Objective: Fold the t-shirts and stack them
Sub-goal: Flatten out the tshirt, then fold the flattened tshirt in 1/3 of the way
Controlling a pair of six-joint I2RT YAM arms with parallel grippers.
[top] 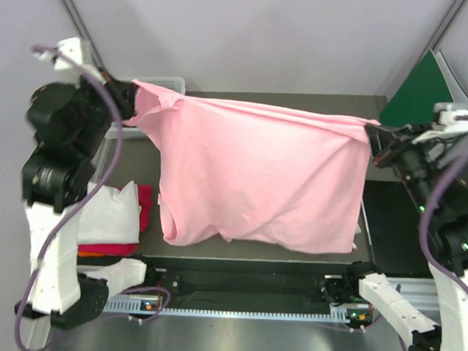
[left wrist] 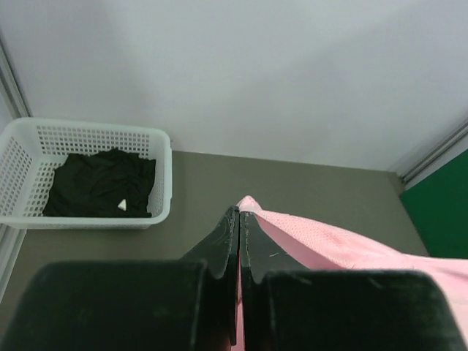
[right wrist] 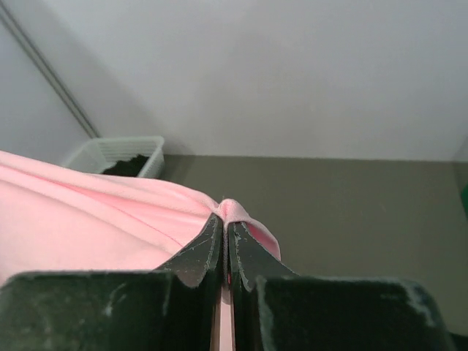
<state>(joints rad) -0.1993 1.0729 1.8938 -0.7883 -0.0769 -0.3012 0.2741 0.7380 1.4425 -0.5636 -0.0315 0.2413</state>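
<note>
The left fingers (left wrist: 224,241) are pressed together on one corner of the pink t-shirt (left wrist: 329,245), and a small nub of cloth pokes out above their tips. The right fingers (right wrist: 208,245) are closed just as tightly on the opposite corner of the same shirt. There the fabric bulges just past the tips and falls away to the left in that wrist view.

From above, the shirt is stretched between the two arms, lifted over the grey-olive surface (top: 254,252). Its upper edge runs nearly taut from the left grip to the right grip. The body hangs below that edge in broad diagonal folds, and the lower hem curls under at the bottom left. Whether the hem touches the surface cannot be told.

On the left of the surface, near the left arm, sits a small pile. A white t-shirt (top: 108,213) is on top, a magenta-red t-shirt (top: 144,206) shows at its right side, and an orange t-shirt (top: 98,254) shows as a thin strip underneath. At the far left corner stands a white mesh basket (left wrist: 88,127) holding a crumpled black t-shirt (left wrist: 99,183). A green board (top: 416,90) leans at the far right.
</note>
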